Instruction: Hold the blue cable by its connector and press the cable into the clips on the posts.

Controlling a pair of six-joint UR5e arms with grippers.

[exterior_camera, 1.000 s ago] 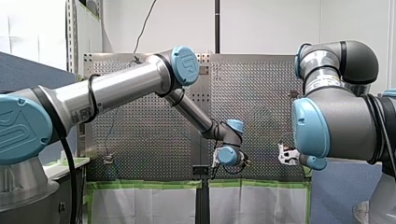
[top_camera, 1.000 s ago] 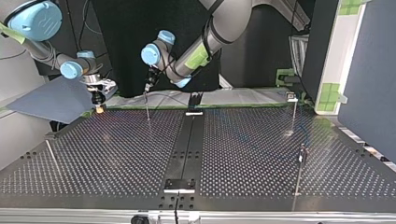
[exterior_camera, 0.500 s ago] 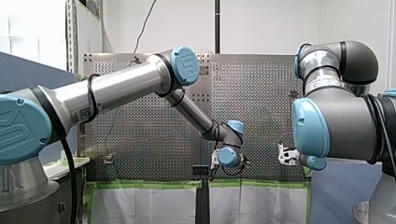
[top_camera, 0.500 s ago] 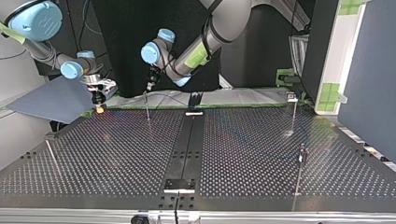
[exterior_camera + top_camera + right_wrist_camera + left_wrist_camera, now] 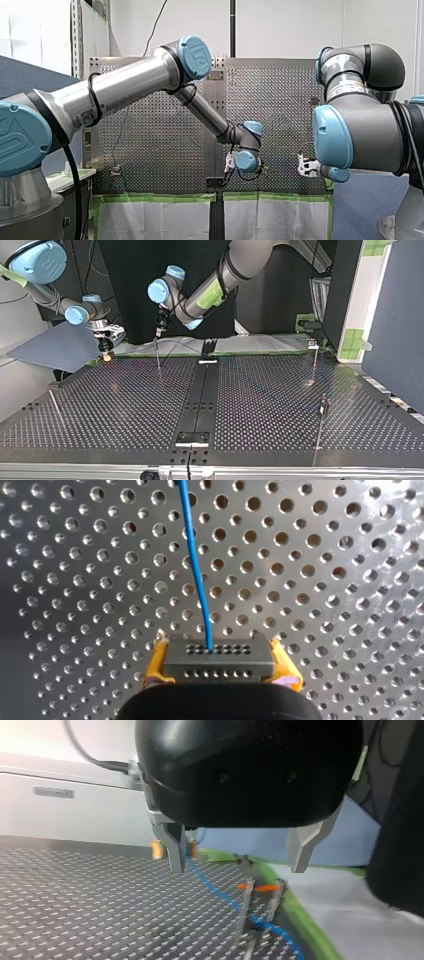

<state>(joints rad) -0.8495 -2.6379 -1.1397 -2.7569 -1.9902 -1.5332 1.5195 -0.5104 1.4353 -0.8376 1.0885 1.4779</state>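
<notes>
1. Perforated table (image 5: 125, 405) carries thin posts (image 5: 245, 912). One of them, near the green tape (image 5: 300, 920), bears a two-pronged clip with orange on it. The blue cable (image 5: 220, 892) runs over the plate past it; I cannot tell whether it is seated.
2. My right gripper (image 5: 106, 356) clamps the connector (image 5: 220, 667) between yellow pads (image 5: 156, 665), and the cable leaves it straight ahead.
3. My left gripper (image 5: 237, 865) hangs above the cable with its metal fingers (image 5: 175, 847) spread, grasping nothing.
4. My judgement: the right should hold the line lightly taut while the left presses straight down beside a clip. Slack or side pull could let the cable slip off.
</notes>
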